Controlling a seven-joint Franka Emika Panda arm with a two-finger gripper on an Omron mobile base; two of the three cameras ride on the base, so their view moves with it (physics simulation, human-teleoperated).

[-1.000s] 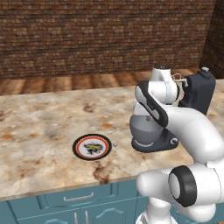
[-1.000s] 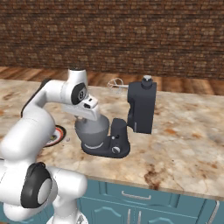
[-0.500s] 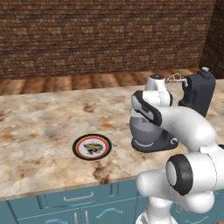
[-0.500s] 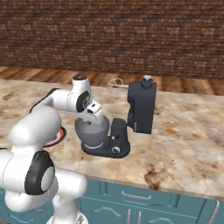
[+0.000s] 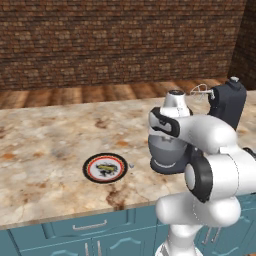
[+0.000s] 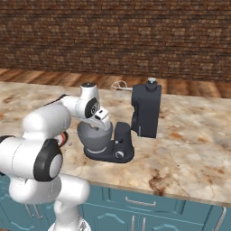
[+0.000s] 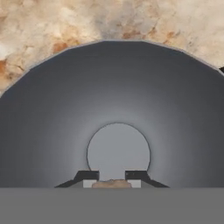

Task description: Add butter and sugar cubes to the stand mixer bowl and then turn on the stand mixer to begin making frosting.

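Brick wall behind, marble counter point(image 5: 45, 150) w/ teal cabinets below. L to R in left base view: black-and-red-rimmed plate point(image 5: 105, 167) on counter, no yellow block visible on it; just right, stand mixer bowl point(image 5: 167, 152), grey metal, seated on base of stand mixer point(image 6: 144, 110); mixer head tilted back, whisk point(image 6: 118, 87) clear of bowl. In right base view, gripper point(image 6: 100, 118) pointed down just above bowl rim. In hand view, looks straight into bowl interior point(image 7: 118, 109); fingers point(image 7: 89, 179) close together, clamped on small tan piece point(image 7: 112, 184) betw. tips, prob. a sugar cube, too small to confirm. Bowl floor bare where seen; butter not located. Judged step: drop piece into bowl. To do well: keep centred over bowl floor, release low so piece doesn't bounce out, lift straight up, avoid rim and whisk.
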